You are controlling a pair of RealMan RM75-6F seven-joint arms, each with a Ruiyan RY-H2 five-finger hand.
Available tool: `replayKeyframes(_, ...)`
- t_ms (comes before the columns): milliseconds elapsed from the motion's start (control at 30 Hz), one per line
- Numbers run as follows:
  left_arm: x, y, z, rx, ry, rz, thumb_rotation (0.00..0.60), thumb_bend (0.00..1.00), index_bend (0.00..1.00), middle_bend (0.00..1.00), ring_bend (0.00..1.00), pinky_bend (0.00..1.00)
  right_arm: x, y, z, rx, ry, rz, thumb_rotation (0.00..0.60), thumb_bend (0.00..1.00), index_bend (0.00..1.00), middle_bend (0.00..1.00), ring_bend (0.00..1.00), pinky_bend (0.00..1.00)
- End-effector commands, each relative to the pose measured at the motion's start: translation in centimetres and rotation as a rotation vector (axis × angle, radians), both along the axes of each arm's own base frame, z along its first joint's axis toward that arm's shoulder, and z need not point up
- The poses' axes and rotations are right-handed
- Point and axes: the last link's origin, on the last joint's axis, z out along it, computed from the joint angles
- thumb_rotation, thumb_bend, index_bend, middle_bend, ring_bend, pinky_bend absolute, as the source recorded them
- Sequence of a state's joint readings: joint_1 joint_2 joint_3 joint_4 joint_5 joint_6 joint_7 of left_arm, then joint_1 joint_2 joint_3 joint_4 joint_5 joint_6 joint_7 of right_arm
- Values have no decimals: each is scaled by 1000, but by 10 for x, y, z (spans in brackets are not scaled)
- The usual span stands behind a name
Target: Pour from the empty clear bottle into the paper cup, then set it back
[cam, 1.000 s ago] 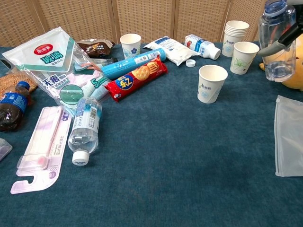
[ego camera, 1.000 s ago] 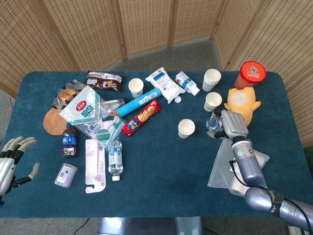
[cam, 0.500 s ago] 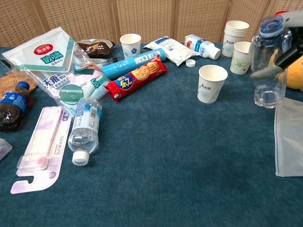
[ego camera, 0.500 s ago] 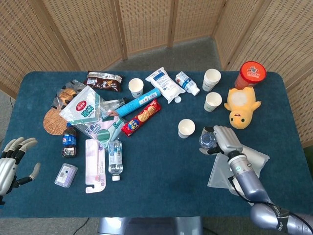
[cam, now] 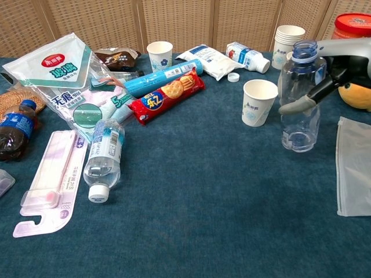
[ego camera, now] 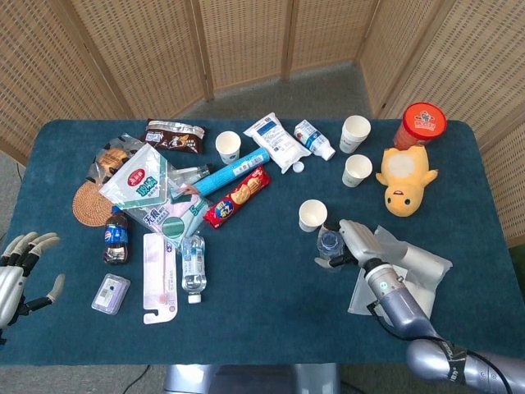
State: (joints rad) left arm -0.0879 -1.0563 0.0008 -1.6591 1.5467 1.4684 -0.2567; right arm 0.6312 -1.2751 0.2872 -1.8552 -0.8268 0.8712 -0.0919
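Note:
The empty clear bottle (ego camera: 328, 245) (cam: 300, 98) stands upright and uncapped, a blue ring at its neck, just right of and a little nearer than a white paper cup (ego camera: 312, 215) (cam: 259, 102). My right hand (ego camera: 354, 240) (cam: 331, 66) grips the bottle from its right side, fingers wrapped round the upper body. The bottle's base is close to the blue tablecloth; I cannot tell whether it touches. My left hand (ego camera: 20, 271) hangs at the near left edge of the table, fingers spread, holding nothing.
A clear zip bag (ego camera: 402, 275) (cam: 353, 168) lies right of the bottle. Behind sit a yellow plush (ego camera: 404, 174), a red-lidded tub (ego camera: 422, 123) and more cups (cam: 288, 37). A biscuit pack (cam: 167, 95), a lying water bottle (cam: 104, 157) and snack bags fill the left.
My right hand has carried the bottle left, nearer and lower, from beside the plush to just right of the paper cup. The left hand has barely moved.

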Motion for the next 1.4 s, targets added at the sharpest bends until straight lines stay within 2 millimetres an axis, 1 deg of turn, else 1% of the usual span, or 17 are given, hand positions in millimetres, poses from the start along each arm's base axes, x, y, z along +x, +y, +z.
replayKeyframes(33, 0, 0, 1, 1, 2, 2, 329, 490, 149, 171, 87, 45, 1, -3, -6, 2, -36, -7, 600, 231, 584, 579, 502, 297)
replayKeyframes(300, 0, -2, 2, 1, 7, 8, 330, 490, 149, 171, 87, 45, -1, -7, -14, 8, -75, -1, 600, 231, 586, 578, 485, 297)
replayKeyframes(533, 3, -2, 3, 2, 11, 4, 328, 490, 150, 172, 86, 45, -10, -9, -13, -3, -105, -15, 600, 230, 585, 578, 473, 297)
replayKeyframes(967, 11, 1, 2, 0, 16, -16, 330, 490, 149, 171, 86, 45, -26, -1, -20, 20, -122, -29, 600, 230, 585, 578, 457, 284)
replayKeyframes(1400, 11, 0, 4, 5, 20, -12, 330, 490, 149, 171, 87, 45, -30, 2, -28, 33, -153, -27, 600, 224, 583, 572, 432, 250)
